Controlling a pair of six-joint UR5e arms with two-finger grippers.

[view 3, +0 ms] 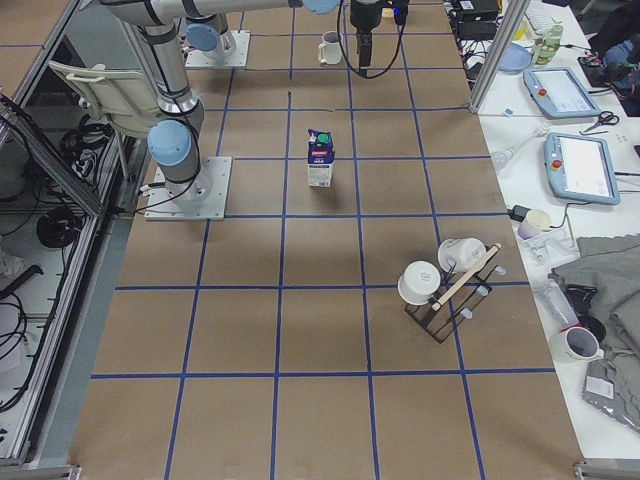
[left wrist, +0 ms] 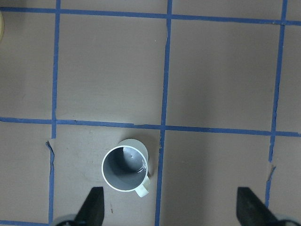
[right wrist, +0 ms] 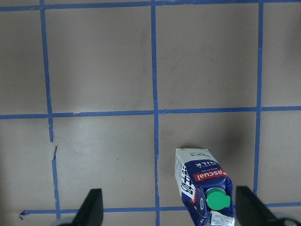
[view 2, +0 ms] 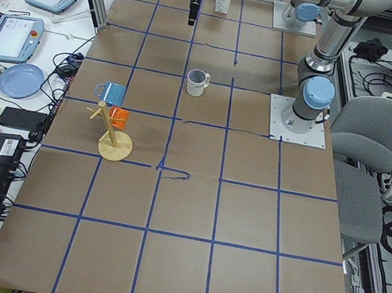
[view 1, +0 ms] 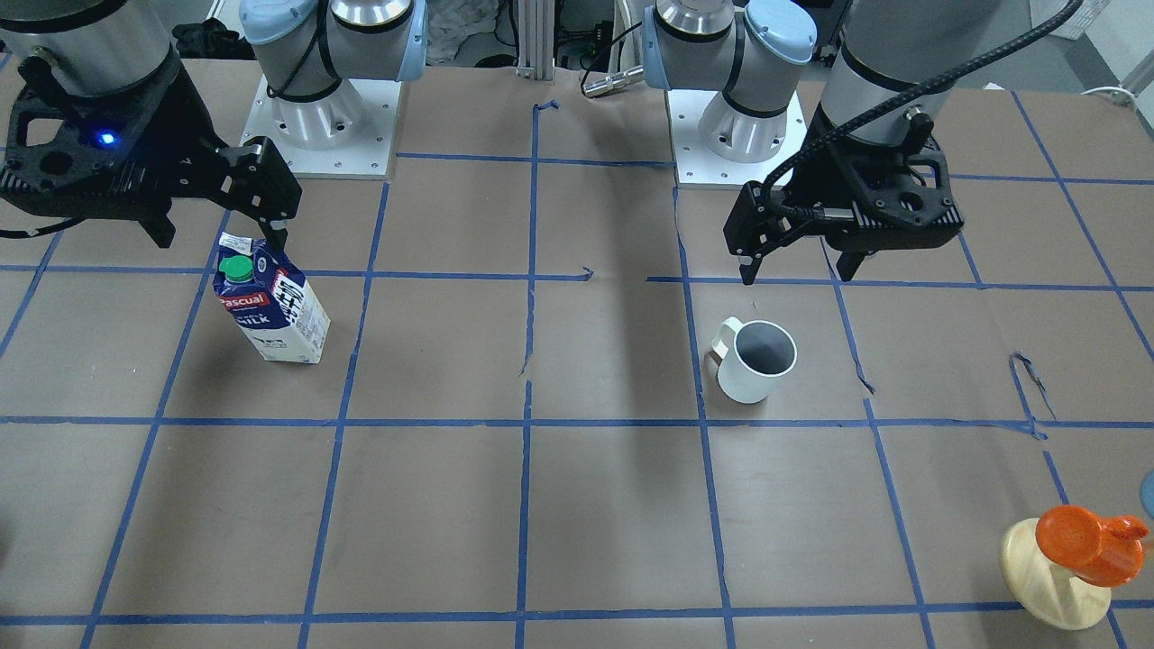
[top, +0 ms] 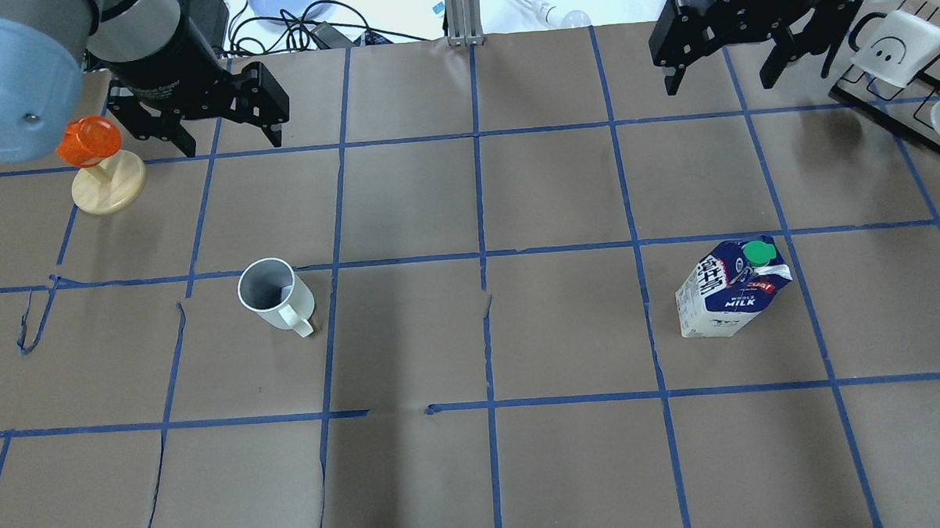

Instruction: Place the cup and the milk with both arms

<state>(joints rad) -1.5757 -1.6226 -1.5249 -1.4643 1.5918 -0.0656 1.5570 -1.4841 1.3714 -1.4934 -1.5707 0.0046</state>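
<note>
On the table's left, the upright cup (top: 276, 298) sits under the left gripper (left wrist: 171, 209), left of its midline; its fingers are spread, empty. On the right, the milk (top: 733, 290) stands right of the equally spread, empty right gripper's (right wrist: 169, 209) midline.

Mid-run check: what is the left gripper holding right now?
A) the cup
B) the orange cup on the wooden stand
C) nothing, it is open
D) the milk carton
C: the left gripper hangs open and empty, and the cup stands upright apart from it, untouched.
</note>
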